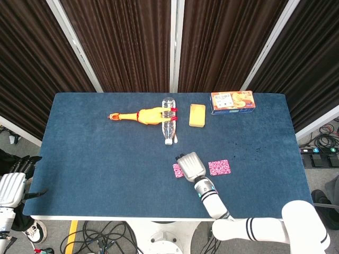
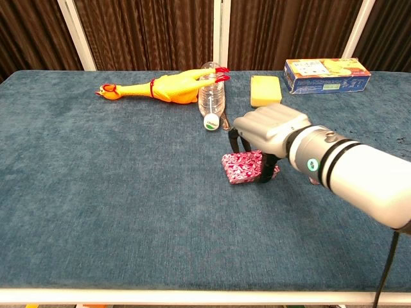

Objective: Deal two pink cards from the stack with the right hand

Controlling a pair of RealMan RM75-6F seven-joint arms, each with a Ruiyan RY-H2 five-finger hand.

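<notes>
My right hand point(image 1: 190, 165) hovers low over the front middle of the blue table point(image 1: 95, 159), and the chest view shows this hand point(image 2: 270, 127) too. It pinches one pink patterned card point(image 2: 243, 168) between thumb and fingers, close to the cloth. From above, only the card's point(image 1: 177, 170) left end shows past the hand. The pink card stack point(image 1: 219, 167) lies flat on the table just right of the hand, apart from it. In the chest view my forearm hides the stack. My left hand point(image 1: 12, 185) hangs off the table's front left corner, holding nothing, fingers apart.
Along the far side lie a yellow rubber chicken point(image 1: 139, 115), a clear plastic bottle point(image 1: 168, 120) on its side, a yellow sponge point(image 1: 197, 115) and a snack box point(image 1: 233, 101). The table's front edge runs just below my right forearm.
</notes>
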